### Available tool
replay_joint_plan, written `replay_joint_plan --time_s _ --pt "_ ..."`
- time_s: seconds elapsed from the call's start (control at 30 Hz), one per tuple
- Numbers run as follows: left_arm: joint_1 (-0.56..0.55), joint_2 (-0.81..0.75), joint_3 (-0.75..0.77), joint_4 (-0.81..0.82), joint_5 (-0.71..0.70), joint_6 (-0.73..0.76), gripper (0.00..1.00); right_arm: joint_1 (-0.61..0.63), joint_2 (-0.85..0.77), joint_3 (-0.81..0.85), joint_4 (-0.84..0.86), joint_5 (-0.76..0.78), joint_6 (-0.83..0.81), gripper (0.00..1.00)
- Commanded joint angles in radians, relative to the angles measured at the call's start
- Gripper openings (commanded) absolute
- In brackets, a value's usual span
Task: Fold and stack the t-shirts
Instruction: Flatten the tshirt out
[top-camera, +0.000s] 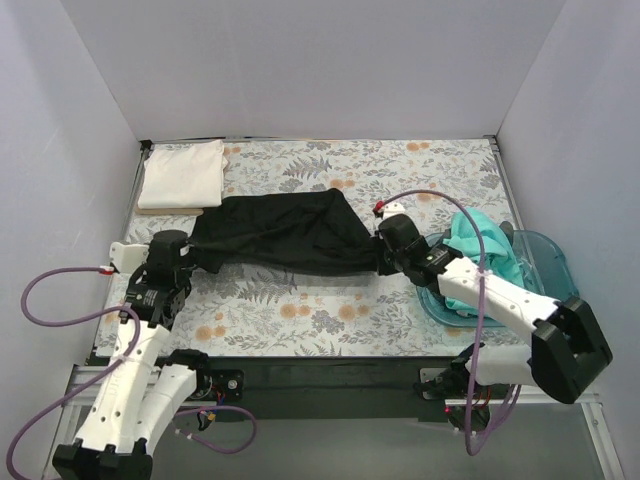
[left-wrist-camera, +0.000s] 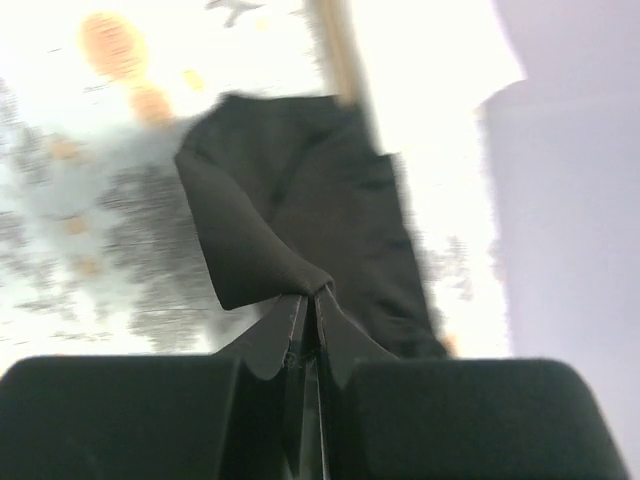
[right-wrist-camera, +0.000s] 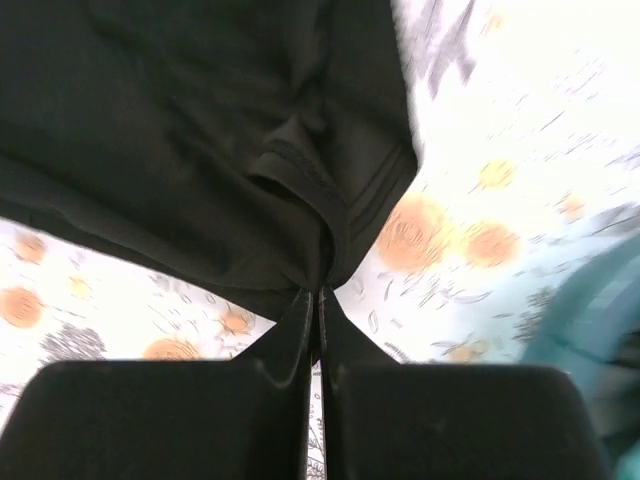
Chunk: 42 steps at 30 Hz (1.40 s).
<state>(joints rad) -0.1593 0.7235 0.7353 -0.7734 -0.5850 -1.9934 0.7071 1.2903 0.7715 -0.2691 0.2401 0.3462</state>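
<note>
Black t-shirt (top-camera: 280, 232) between left fingers (left-wrist-camera: 285, 338) and right fingers (right-wrist-camera: 298, 338), both clenched on seemingly opposite edges.

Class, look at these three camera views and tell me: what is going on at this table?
Two robot arms hold a plain black cloth t-shirt stretched between them across the floral-patterned table cover. The left gripper is pinched shut on one end, the right gripper on the other. A folded cream shirt lies at the far left corner. A crumpled teal shirt sits in the translucent blue plastic bin on the right.
</note>
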Motion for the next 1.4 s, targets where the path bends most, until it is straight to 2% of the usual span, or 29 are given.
replay_joint_plan --time_s 0.0,0.1,0.27,0.53,0.7,0.83,1.03,1.13,1.17,1.27,1.33,1.37 --pt "0.001 -0.053 0.101 0.097 -0.021 0.031 0.00 -0.003 -0.113 0.138 -0.031 0.125 -0.053 0.01" --pt "0.001 -0.087 0.160 0.205 0.011 0.108 0.00 -0.006 -0.178 0.245 -0.064 0.205 -0.076 0.01" --pt "0.001 -0.096 0.327 0.252 0.039 0.162 0.00 -0.005 -0.282 0.396 -0.070 0.272 -0.170 0.01" --pt "0.001 -0.084 0.602 0.342 0.129 0.309 0.00 -0.005 -0.384 0.647 -0.116 0.217 -0.285 0.01" --pt "0.001 -0.075 0.752 0.359 0.160 0.387 0.00 -0.006 -0.466 0.699 -0.134 0.186 -0.306 0.01" --pt "0.001 -0.061 0.802 0.371 0.174 0.421 0.00 -0.005 -0.487 0.726 -0.134 0.171 -0.326 0.01" --pt "0.001 0.017 0.802 0.413 0.162 0.472 0.00 -0.005 -0.395 0.778 -0.128 0.194 -0.377 0.01" --pt "0.001 0.106 0.790 0.424 0.117 0.476 0.00 -0.005 -0.332 0.801 -0.114 0.257 -0.413 0.01" --pt "0.001 0.132 0.777 0.430 0.064 0.472 0.00 -0.006 -0.281 0.805 -0.098 0.283 -0.421 0.01" --pt "0.001 0.256 0.754 0.508 -0.007 0.482 0.00 -0.023 -0.165 0.828 -0.047 0.378 -0.475 0.01" --pt "0.003 0.394 0.786 0.540 -0.001 0.524 0.00 -0.075 -0.081 0.859 -0.015 0.342 -0.501 0.01" --pt "0.003 0.456 0.850 0.545 0.014 0.525 0.00 -0.101 -0.051 0.879 -0.003 0.308 -0.501 0.01"
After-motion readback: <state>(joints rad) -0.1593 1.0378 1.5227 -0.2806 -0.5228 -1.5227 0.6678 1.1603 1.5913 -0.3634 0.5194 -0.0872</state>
